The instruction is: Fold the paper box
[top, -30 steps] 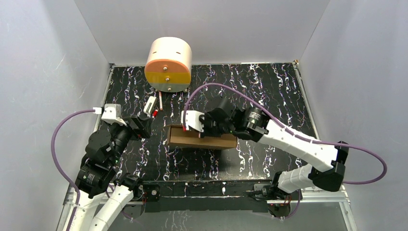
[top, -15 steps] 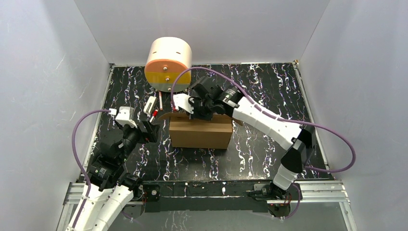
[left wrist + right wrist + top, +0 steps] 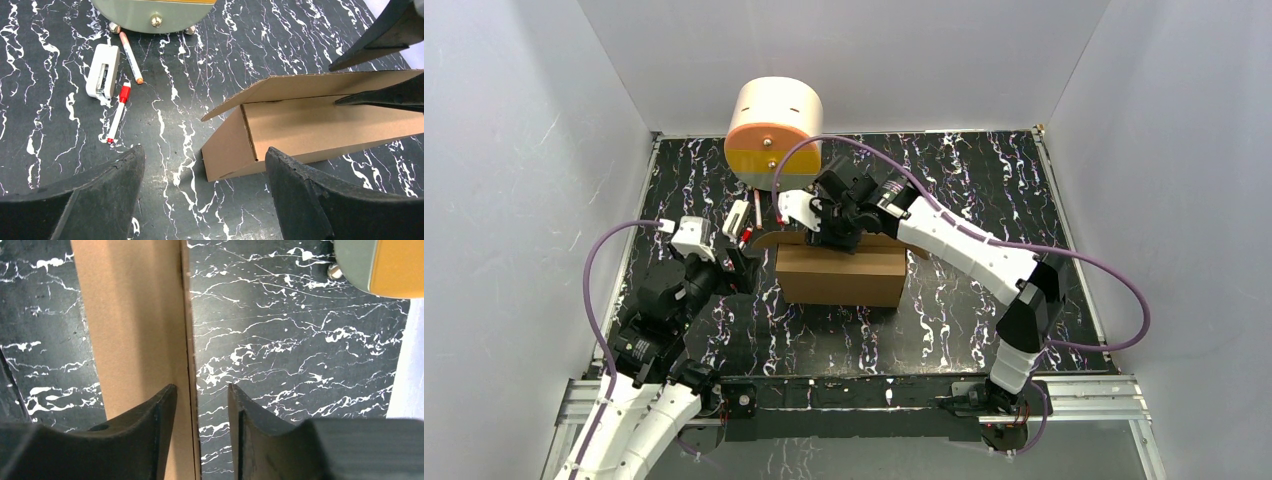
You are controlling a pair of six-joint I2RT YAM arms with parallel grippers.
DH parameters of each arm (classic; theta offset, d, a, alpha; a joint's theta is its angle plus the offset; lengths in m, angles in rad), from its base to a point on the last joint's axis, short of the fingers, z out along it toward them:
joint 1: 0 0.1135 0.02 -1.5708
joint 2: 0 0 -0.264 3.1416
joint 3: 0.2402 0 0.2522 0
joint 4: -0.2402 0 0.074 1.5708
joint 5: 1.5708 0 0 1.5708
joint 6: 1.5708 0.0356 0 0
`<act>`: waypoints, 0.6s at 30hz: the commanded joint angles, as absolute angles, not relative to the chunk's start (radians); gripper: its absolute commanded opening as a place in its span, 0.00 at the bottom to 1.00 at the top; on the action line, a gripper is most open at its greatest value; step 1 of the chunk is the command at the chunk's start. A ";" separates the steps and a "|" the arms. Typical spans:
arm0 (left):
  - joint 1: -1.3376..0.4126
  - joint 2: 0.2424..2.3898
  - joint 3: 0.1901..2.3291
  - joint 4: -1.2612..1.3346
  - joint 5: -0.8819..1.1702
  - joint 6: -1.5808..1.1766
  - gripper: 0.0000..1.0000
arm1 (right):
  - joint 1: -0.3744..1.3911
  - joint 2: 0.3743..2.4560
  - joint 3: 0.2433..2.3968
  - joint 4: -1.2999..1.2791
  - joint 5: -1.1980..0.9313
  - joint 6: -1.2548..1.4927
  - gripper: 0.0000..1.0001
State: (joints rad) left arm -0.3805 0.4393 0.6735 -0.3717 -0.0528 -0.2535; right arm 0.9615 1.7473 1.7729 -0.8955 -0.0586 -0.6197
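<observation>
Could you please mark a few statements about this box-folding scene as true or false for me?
1. The left end effector is open and empty. True.
2. The paper box lies as a flat sheet. False: it stands formed, its lid flap ajar.
3. The right end effector straddles a cardboard edge. True.
4. The red-capped marker rests on the box. False: it lies on the table, beside the white device.
</observation>
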 commanded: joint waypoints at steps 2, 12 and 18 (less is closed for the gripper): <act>-0.374 0.474 0.741 -0.380 -0.013 -0.221 0.86 | 0.960 1.650 1.786 -0.781 -0.005 -0.545 0.54; -0.374 0.498 0.779 -0.439 -0.011 -0.201 0.86 | 0.959 1.458 1.626 -0.618 0.151 -0.360 0.65; -0.374 0.543 0.831 -0.467 -0.018 -0.188 0.86 | 0.960 1.307 1.500 -0.603 0.271 -0.219 0.65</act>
